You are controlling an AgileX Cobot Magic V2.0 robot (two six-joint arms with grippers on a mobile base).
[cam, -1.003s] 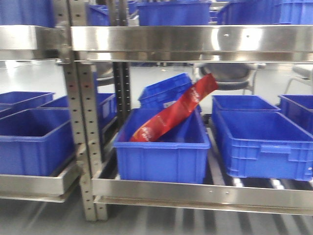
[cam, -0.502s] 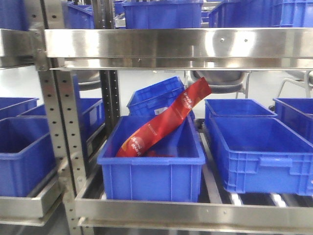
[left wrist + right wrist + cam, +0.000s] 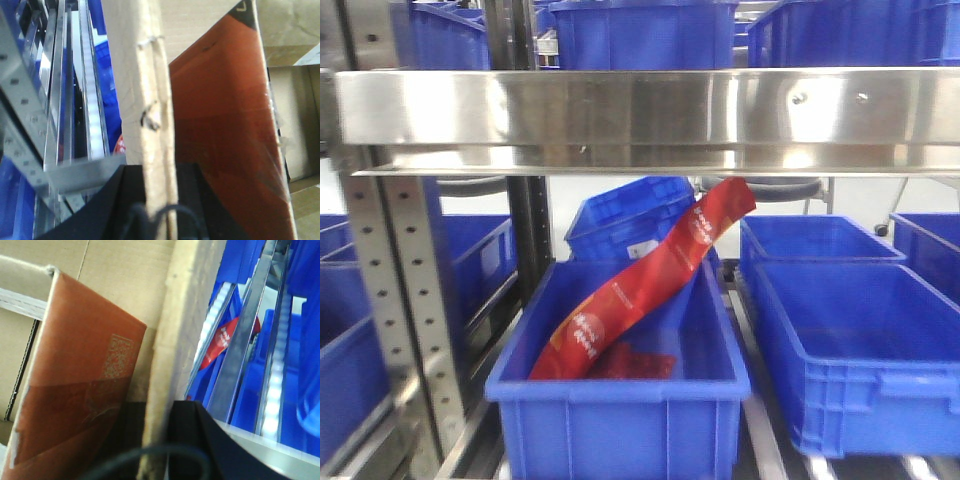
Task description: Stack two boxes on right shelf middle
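Observation:
A tall brown cardboard box is held from both sides. My left gripper (image 3: 159, 172) is shut on its left wall (image 3: 145, 75). On the opposite wall (image 3: 185, 310) my right gripper (image 3: 161, 407) is shut. Inside the open box stands a flat, thin reddish-brown box (image 3: 220, 125) with tape shreds along its edge; the right wrist view shows it (image 3: 80, 370) with a printed code patch. The steel shelf's shiny front rail (image 3: 640, 120) crosses the front view, which shows neither the boxes nor the grippers. Shelf rails (image 3: 85, 170) (image 3: 240, 355) run close beside each gripper.
Below the rail, a blue bin (image 3: 620, 420) holds a long red packet (image 3: 640, 290) leaning up to the right. Another blue bin (image 3: 860, 360) stands to its right and a tilted one (image 3: 630, 215) behind. A perforated steel post (image 3: 405, 320) rises at left. More blue bins sit above.
The front view has come closer to the shelf: the bin with the red packet looms larger, the post has slid left, and the upper rail sits lower in the frame.

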